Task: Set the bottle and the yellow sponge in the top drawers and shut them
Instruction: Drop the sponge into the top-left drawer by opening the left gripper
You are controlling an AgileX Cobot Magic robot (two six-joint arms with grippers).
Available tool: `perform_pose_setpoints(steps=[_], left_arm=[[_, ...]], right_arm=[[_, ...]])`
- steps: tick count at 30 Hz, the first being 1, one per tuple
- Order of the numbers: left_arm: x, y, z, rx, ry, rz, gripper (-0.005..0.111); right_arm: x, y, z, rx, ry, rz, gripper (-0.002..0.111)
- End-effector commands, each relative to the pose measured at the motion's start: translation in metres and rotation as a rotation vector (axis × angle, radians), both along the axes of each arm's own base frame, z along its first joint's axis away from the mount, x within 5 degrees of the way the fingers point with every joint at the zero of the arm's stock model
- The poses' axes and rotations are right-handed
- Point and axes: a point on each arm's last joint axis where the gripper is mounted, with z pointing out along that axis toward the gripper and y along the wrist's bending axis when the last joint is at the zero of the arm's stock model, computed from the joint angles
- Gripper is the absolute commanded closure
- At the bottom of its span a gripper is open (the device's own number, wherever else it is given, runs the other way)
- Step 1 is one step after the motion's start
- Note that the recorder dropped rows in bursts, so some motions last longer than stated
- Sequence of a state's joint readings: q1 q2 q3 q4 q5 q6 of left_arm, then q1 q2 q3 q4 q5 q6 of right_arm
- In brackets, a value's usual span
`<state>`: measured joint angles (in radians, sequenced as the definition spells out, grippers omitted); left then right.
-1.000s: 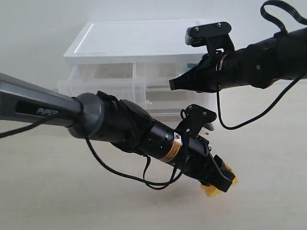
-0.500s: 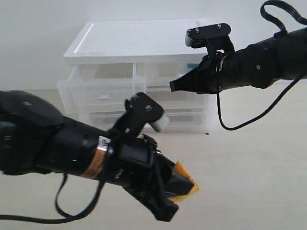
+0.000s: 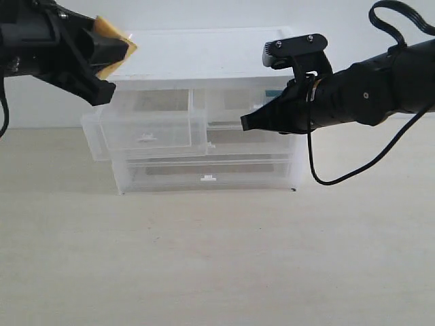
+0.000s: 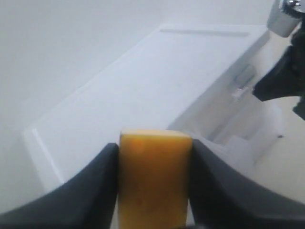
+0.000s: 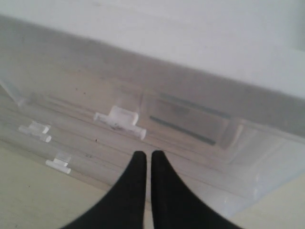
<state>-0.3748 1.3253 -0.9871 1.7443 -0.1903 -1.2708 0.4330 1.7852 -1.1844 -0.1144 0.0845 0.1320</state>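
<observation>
The yellow sponge (image 3: 117,38) is clamped in my left gripper (image 3: 117,60), held high beside the left corner of the white-topped drawer unit (image 3: 204,58). In the left wrist view the sponge (image 4: 153,181) fills the gap between the dark fingers (image 4: 93,186). The top left drawer (image 3: 146,129) is pulled out below it. My right gripper (image 3: 246,123) is shut and empty in front of the top right drawer (image 3: 231,102), near a white tab handle (image 5: 119,118). A teal patch (image 3: 272,93) shows inside that drawer; the bottle is otherwise hidden.
Two full-width drawers (image 3: 204,173) sit under the top ones, each with a small white tab. The unit stands on a beige table (image 3: 217,258) against a white wall. A black cable (image 3: 326,178) hangs under the right arm.
My left arm has swung up from low over the table to the upper left, carrying the sponge to the unit's top corner. The right arm has not moved.
</observation>
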Motion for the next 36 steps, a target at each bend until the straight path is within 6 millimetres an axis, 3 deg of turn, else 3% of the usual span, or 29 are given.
perform_pose_setpoints(steps=[1,3,11,16,18,23,25,31,36], left_arm=[[0.041,0.012,-0.021,0.031,0.075,-0.158,0.103],[0.052,0.017,-0.031,0.041,0.094,-0.254,0.103],[0.076,0.020,-0.058,0.060,0.119,-0.253,0.103],[0.083,0.020,-0.060,-0.007,0.107,-0.210,0.102],[0.083,0.020,-0.058,0.000,0.087,-0.210,0.095],[0.085,0.022,-0.058,-0.027,0.100,-0.172,0.047],[0.085,0.022,-0.058,-0.055,0.121,-0.163,0.042],[0.079,0.019,-0.049,-0.146,0.160,-0.181,0.045],[0.059,0.022,-0.042,-0.206,0.223,-0.159,0.083]], right_arm=[[0.000,-0.002,0.005,0.000,-0.019,0.002,0.108],[0.001,-0.001,0.005,0.004,-0.023,0.002,0.108],[0.001,-0.001,0.005,0.003,-0.026,0.003,0.108],[0.001,-0.001,0.005,0.002,-0.024,0.003,0.108],[0.001,-0.001,0.005,0.004,-0.023,0.002,0.108],[0.001,-0.001,0.005,0.004,-0.023,0.002,0.108],[0.001,-0.001,0.005,0.002,-0.024,0.003,0.108],[0.001,-0.001,0.005,0.000,-0.021,0.003,0.108],[0.000,-0.002,0.005,-0.002,-0.017,0.002,0.108]])
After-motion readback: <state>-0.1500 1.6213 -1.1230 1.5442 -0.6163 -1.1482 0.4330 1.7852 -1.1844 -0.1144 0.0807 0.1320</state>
